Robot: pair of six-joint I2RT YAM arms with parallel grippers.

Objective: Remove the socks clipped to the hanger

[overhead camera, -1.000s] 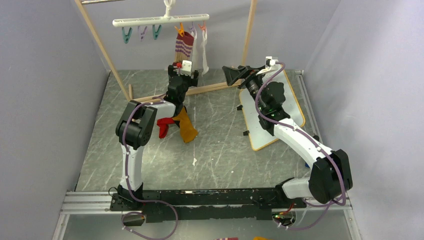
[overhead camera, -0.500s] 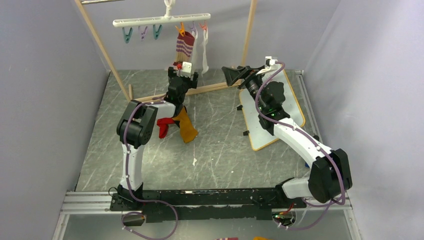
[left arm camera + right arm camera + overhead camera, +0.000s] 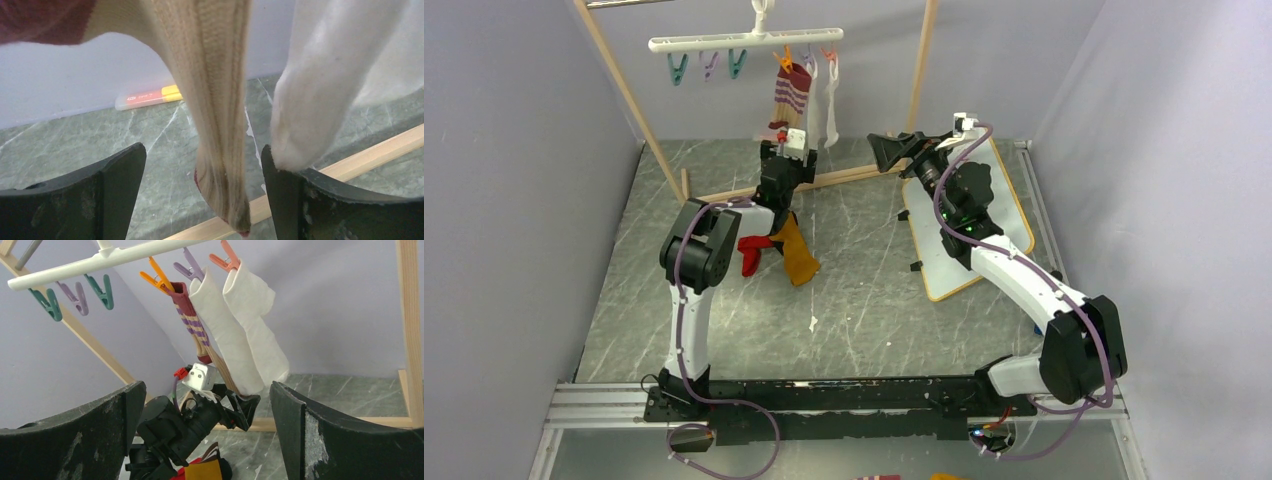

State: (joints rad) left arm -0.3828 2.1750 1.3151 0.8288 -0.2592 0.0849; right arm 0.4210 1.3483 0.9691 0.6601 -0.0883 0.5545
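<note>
Left gripper (image 3: 200,165) jaws apart astride the striped sock (image 3: 220,125) toe: clamp squarely, pull toward 6 o'clock; right gripper (image 3: 206,390) jaws apart.

One hanger (image 3: 115,257) bears six clips (image 3: 102,290): two teal, two purple, two orange. Hanging from it are three: one striped sock (image 3: 189,320) and two white socks (image 3: 225,335). On the worktop (image 3: 864,290), two show clearly: one red sock (image 3: 746,258), one mustard sock (image 3: 801,258). Two arms (image 3: 686,320).
</note>
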